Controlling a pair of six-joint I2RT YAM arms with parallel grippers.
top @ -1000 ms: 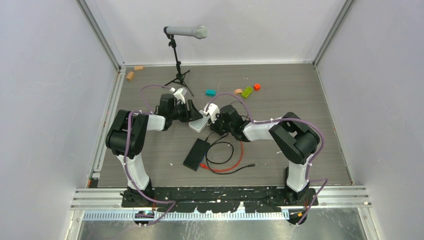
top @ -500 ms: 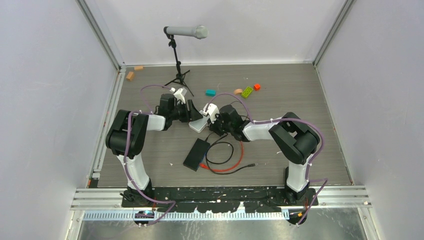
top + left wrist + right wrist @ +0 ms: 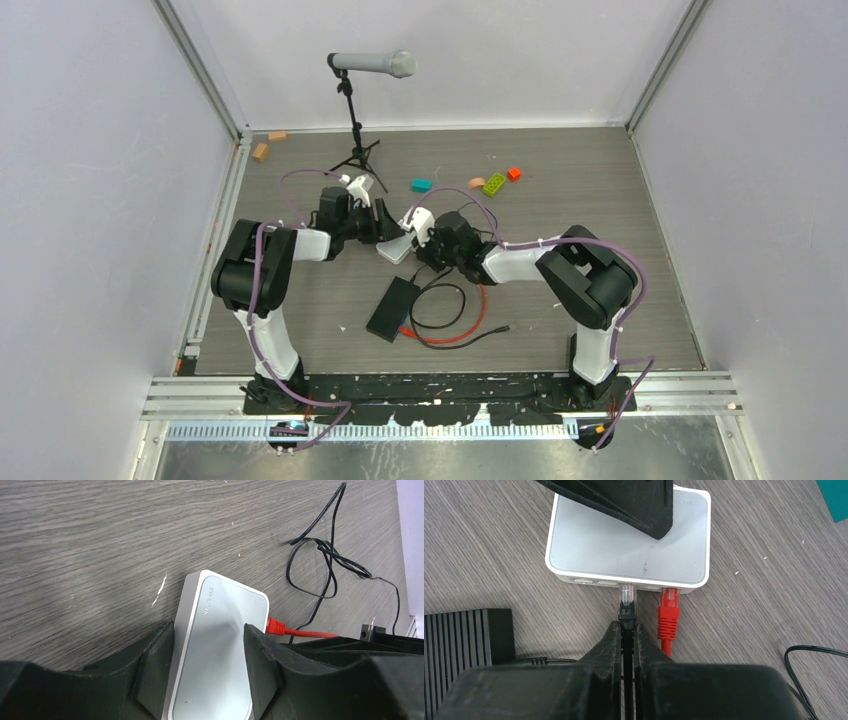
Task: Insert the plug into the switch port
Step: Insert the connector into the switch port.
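table (image 3: 100,530): matt wood-grain | white switch box (image 3: 599,555): smooth plastic, slight sheen | plug (image 3: 626,594): clear, likely plastic

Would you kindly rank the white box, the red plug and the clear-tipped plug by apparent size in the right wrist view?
1. White box, by far the largest.
2. Red plug.
3. Clear-tipped plug, though the right gripper hides its rear, so this is unsure.

Plug (image 3: 626,595) tip depth in white box (image 3: 624,550) unclear.

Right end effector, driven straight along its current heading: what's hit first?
The clear-tipped plug it holds would meet the white switch at its port edge, just beside the red plug; the remaining gap is unclear.
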